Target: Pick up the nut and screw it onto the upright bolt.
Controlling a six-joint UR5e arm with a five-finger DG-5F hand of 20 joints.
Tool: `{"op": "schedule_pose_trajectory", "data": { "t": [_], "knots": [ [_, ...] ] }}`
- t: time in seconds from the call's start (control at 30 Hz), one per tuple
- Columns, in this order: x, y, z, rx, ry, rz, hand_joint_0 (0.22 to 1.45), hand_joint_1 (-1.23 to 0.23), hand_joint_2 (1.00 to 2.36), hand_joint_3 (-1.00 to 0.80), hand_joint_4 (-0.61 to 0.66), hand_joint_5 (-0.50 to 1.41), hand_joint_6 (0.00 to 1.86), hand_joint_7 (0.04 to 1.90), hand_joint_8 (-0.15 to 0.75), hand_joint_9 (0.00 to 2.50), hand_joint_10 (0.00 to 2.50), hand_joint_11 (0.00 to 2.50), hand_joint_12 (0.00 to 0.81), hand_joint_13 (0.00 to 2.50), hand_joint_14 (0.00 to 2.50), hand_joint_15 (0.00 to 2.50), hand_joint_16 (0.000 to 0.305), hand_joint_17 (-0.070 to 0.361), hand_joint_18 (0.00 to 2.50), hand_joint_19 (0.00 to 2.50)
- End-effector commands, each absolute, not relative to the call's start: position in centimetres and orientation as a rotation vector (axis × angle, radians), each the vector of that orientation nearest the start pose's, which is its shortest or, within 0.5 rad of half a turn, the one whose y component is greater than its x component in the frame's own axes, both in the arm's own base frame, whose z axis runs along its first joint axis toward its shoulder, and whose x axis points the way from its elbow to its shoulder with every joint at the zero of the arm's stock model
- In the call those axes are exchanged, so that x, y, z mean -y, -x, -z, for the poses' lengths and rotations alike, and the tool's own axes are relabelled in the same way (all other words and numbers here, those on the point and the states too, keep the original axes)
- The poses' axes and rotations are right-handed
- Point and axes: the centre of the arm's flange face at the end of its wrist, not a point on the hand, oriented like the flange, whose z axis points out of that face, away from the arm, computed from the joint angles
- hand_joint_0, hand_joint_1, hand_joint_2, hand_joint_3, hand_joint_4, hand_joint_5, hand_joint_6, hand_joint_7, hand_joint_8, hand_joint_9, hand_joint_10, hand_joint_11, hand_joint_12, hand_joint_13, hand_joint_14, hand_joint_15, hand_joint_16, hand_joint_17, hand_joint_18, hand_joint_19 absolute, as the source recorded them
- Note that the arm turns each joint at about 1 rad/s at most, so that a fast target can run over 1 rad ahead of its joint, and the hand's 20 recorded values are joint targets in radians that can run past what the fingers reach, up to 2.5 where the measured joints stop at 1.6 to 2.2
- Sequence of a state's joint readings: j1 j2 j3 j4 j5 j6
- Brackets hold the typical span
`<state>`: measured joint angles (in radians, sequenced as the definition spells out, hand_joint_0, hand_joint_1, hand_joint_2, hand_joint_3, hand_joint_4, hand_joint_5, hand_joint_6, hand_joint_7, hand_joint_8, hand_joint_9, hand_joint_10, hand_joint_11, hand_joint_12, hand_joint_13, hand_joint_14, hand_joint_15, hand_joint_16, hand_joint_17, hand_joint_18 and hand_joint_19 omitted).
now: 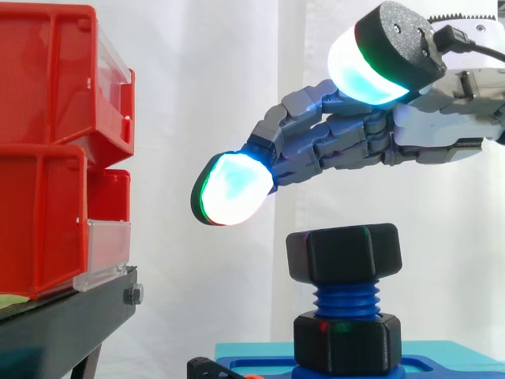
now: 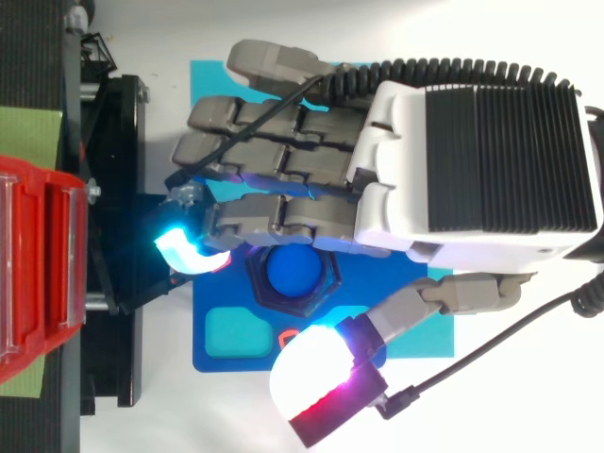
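Seen from my remote station, the hand (image 1: 347,142) hangs over the upright bolt (image 1: 346,298) with its fingers (image 1: 233,189) spread wide and only gently bowed, holding nothing. The thumb pad is lifted high and well clear at the upper right. The nut (image 1: 343,253) sits on the very top of the bolt, straight below the fingers and apart from them, with open air between its upper face and the knuckles. The foremost glowing pad reaches past the nut's left edge and floats above it. The bolt's long axis runs plumb, so I judge that any approach has to come straight down that line, with the fingers closing in from the sides. The nut is black, matte and chunky, with flat faces and rounded corners. It looks slightly cocked rather than level, and several turns of blue thread show bare between it and a second black hexagonal collar (image 1: 346,341) at the foot. From above, the round blue end of the bolt shows in the middle of the dark hexagon, just beside the fingers. The bolt stands on a blue base plate (image 2: 222,293), and the red bins (image 1: 47,158) on their black stand (image 1: 63,324) rise well off to the left. By my reading the nut is started on the thread, not yet run down.
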<state>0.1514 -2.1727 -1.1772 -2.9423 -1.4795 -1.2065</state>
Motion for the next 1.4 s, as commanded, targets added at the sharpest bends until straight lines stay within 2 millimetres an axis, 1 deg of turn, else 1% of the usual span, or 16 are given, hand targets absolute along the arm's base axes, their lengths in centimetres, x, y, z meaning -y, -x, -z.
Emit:
{"op": "schedule_pose_trajectory", "data": {
  "t": [0.0,0.37,0.63,0.9,1.0,1.17,1.37],
  "knots": [
    [3.15,-73.46,-32.96,-1.581,-0.242,-0.332,0.43,-0.09,1.00,-0.50,0.15,-0.17,0.50,0.58,0.216,0.31,0.00,0.00,0.360,0.10,0.00,0.00,0.052,0.118,0.00,0.00],
    [3.18,-73.28,-32.84,-1.599,-0.243,-0.328,0.44,-0.10,1.00,-0.50,0.19,-0.14,0.50,0.67,0.240,0.40,0.00,0.00,0.363,0.19,0.00,0.00,0.050,0.112,0.00,0.00],
    [3.47,-73.05,-32.47,-1.622,-0.247,-0.330,0.44,-0.11,1.00,-0.50,0.20,-0.13,0.50,0.69,0.251,0.45,0.00,0.00,0.360,0.24,0.00,0.00,0.048,0.108,0.00,0.00],
    [3.39,-72.97,-32.58,-1.628,-0.241,-0.338,0.45,-0.12,1.00,-0.50,0.21,-0.12,0.50,0.71,0.249,0.48,0.00,0.00,0.354,0.26,0.00,0.00,0.044,0.099,0.00,0.00],
    [3.38,-72.97,-32.40,-1.631,-0.241,-0.339,0.45,-0.13,1.00,-0.50,0.23,-0.11,0.50,0.77,0.257,0.50,0.00,0.00,0.351,0.28,0.00,0.00,0.042,0.095,0.00,0.00],
    [3.56,-72.96,-32.58,-1.628,-0.239,-0.341,0.45,-0.14,1.00,-0.50,0.28,-0.07,0.50,0.98,0.277,0.57,0.00,0.00,0.348,0.34,0.00,0.00,0.040,0.089,0.00,0.00],
    [3.87,-72.96,-32.47,-1.629,-0.242,-0.338,0.46,-0.16,1.00,-0.50,0.26,-0.04,0.51,1.18,0.295,0.68,0.00,0.00,0.342,0.42,0.00,0.00,0.037,0.084,0.08,0.00]
  ]
}}
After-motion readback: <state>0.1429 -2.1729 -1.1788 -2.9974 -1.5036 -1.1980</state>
